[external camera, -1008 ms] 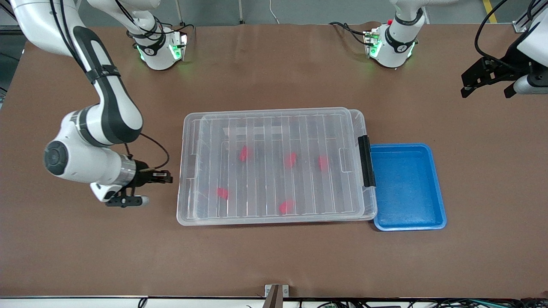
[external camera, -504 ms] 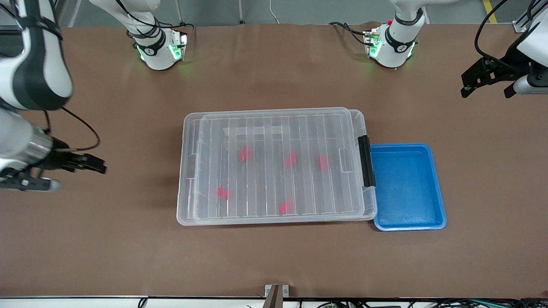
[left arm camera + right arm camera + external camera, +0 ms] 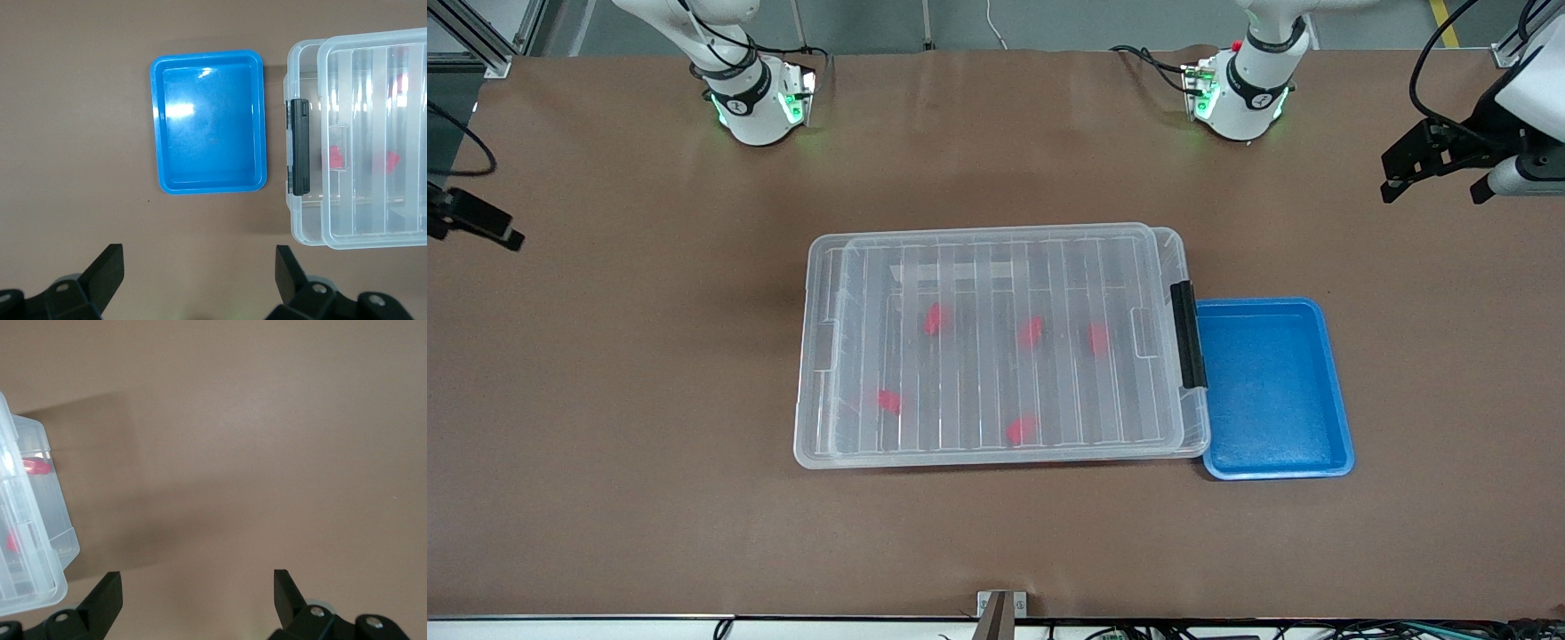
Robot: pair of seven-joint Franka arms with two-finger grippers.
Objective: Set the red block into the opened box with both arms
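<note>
Right gripper (image 3: pixel 193 597) pulled away from box (image 3: pixel 996 347) to table edge at its own end — jaws wide, empty. Left gripper (image 3: pixel 197 273) waited wide over table near blue tray (image 3: pixel 1272 388). Red blocks (image 3: pixel 935 318) lay inside box under lid — task looked finished.

I can read no text, label, brand or number anywhere from here; the small dark marks on the 2 white robot arm bases (image 3: pixel 758 105) (image 3: pixel 1240 93) by their green lights are too small to read.
</note>
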